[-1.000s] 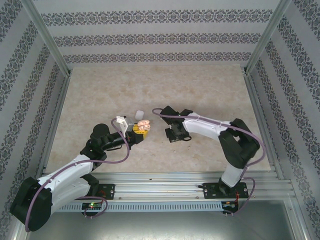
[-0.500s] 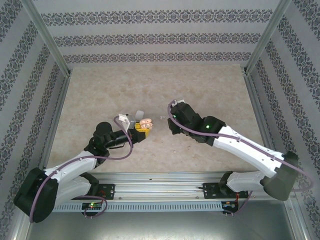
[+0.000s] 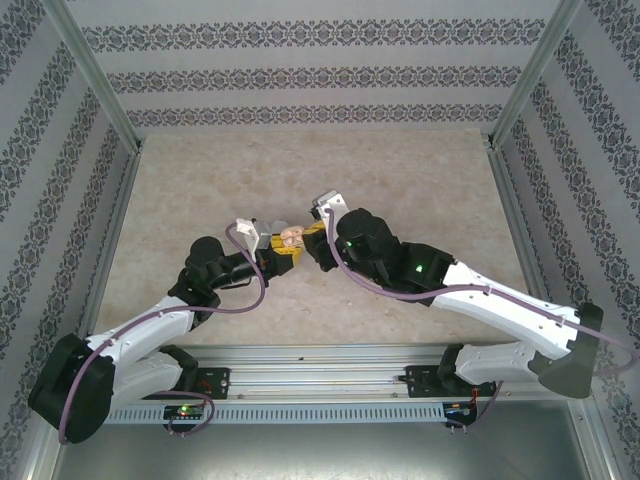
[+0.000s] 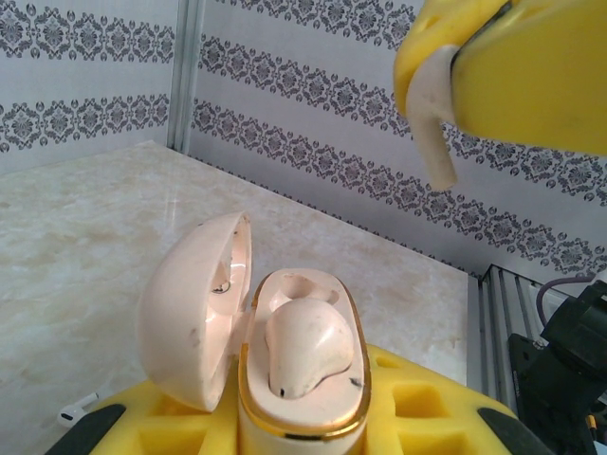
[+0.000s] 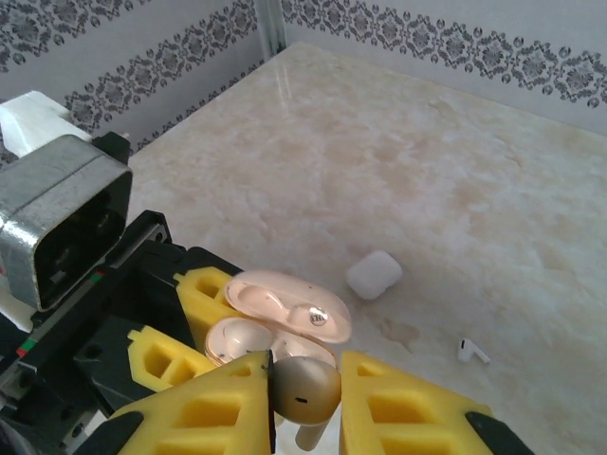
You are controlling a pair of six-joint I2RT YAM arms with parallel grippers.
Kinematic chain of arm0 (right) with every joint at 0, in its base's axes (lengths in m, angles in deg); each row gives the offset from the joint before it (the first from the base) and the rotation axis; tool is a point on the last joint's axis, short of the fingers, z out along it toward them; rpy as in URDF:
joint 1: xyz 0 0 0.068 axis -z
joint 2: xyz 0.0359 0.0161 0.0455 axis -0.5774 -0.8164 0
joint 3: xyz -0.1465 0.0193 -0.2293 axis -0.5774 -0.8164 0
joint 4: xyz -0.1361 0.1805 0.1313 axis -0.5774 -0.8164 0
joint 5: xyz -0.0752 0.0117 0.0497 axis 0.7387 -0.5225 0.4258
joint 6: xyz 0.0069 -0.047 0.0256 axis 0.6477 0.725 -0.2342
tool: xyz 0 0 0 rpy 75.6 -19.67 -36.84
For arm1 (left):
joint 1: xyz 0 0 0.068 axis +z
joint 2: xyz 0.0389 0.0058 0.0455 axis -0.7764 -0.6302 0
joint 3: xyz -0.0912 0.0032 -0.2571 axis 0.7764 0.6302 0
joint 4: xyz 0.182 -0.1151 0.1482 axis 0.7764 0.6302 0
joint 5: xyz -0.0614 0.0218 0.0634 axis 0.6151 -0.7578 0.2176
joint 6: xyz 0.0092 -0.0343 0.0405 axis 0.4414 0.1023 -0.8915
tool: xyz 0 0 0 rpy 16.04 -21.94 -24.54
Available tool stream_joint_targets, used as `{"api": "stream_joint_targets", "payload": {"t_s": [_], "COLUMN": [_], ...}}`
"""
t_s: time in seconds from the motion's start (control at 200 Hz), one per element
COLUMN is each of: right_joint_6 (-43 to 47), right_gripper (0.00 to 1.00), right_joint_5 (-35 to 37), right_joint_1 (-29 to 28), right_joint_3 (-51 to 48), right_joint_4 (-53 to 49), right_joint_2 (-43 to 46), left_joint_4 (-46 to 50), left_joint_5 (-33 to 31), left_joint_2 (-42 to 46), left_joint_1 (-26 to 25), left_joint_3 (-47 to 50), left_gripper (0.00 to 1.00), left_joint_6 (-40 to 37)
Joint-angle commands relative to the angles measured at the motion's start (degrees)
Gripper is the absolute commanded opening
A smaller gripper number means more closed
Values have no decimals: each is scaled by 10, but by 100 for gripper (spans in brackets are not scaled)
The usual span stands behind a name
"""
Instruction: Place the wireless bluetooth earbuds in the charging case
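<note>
Right wrist view: right gripper (image 5: 305, 406) fingers clamped on tan earbud (image 5: 303, 383), just above open tan case (image 5: 282, 317); left gripper (image 3: 284, 252) fingers clamp that case; white charging case (image 5: 372, 275), white earbud (image 5: 471, 352) lie on table (image 5: 474, 190).

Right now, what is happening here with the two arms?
The left gripper holds the open charging case, with one earbud already seated inside. The right gripper pinches a second earbud close to it, not yet inserted. A small white case and a white earbud lie on the table.
</note>
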Motion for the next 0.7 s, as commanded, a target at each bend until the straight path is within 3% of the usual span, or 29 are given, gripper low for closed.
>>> {"api": "stream_joint_targets", "payload": {"t_s": [0.0,0.694], "right_joint_6": [22,16], "right_gripper": [21,22], "right_joint_5": [-12,-34], "right_joint_1": [-7,9], "right_joint_3": [14,0], "right_joint_4": [32,56], "right_joint_2": [-14,-37], "left_joint_4": [-14,-15], "left_joint_5": [8,20], "left_joint_2": [17,32], "left_joint_1": [-7,-7], "left_joint_3": [-16,-11], "left_gripper": [10,11], "left_joint_6": [3,14]}}
